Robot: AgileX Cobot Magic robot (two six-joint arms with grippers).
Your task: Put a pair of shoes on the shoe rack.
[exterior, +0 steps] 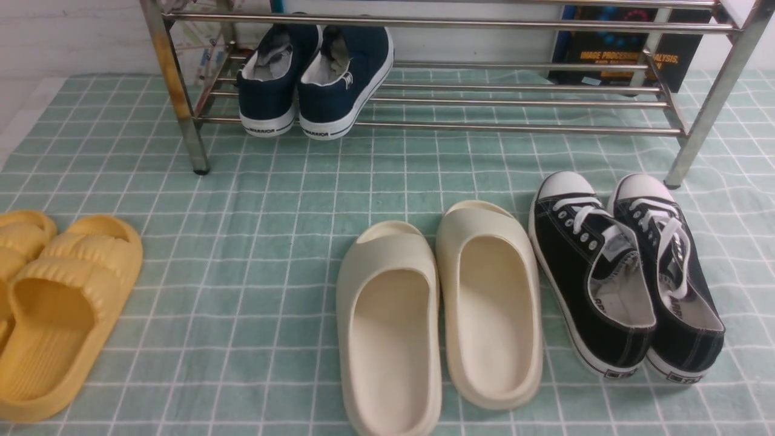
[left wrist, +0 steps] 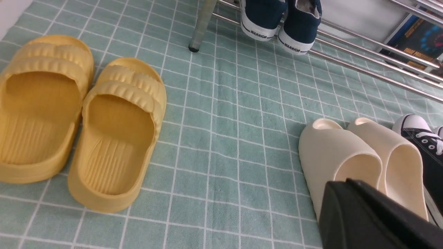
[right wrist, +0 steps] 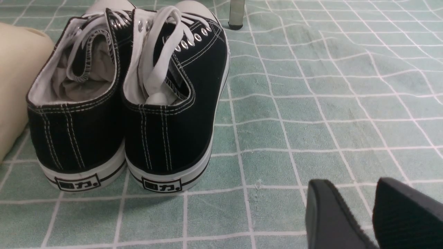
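The pair of navy slip-on shoes, left one (exterior: 269,79) and right one (exterior: 345,79), stands side by side on the lower bars of the silver shoe rack (exterior: 484,128), heels toward me, near its yellow-stained leg (exterior: 172,79). The shoes (left wrist: 263,17) also show in the left wrist view, with the rack's leg (left wrist: 204,24) beside them. Neither gripper shows in the front view. My left gripper (left wrist: 341,185) is shut and empty, held high. My right gripper (right wrist: 351,193) is open and empty above the cloth, beside the black sneakers.
Two cream slides (exterior: 442,309) lie in the middle front. Black lace-up sneakers (exterior: 623,272) lie at the right, near the rack's right leg (exterior: 696,139). Yellow slides (exterior: 60,303) lie at the left. A dark book (exterior: 623,48) leans behind the rack. A green checked cloth (exterior: 272,200) covers the floor.
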